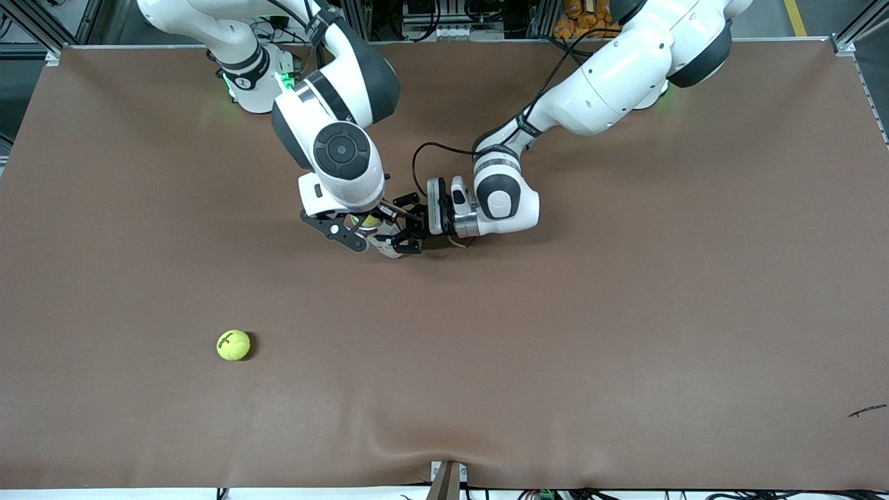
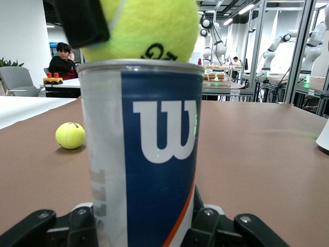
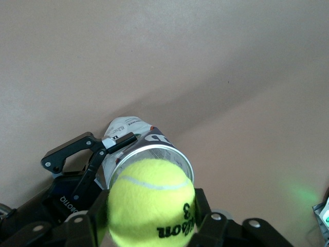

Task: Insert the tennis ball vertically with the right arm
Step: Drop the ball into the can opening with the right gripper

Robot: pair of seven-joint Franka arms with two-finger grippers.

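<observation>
— Where is the ball?

— The tennis ball (image 3: 151, 201) is pinched between my right gripper (image 1: 364, 223) fingers (image 3: 201, 208), sitting right at the open mouth of the can (image 2: 146, 154). From my left wrist, the ball's underside rests on, or just inside, the metal rim; most of the ball is above it.

— And the can itself?

— It stands upright on the brown table (image 1: 625, 312), near the middle, a blue and silver tube with a white W on its side. My left gripper (image 1: 410, 226) comes in from the side and its fingers (image 2: 205, 226) are pressed against the can low on its wall, clamping it.

— So both hands are together?

— Yes, the right gripper is directly over the can, pointing down, and the left one is just beside it, level with the table.

— Anything else around?

— A second tennis ball (image 1: 233, 345) lies loose on the table, nearer to the front camera and toward the right arm's end, well apart from the can.
</observation>
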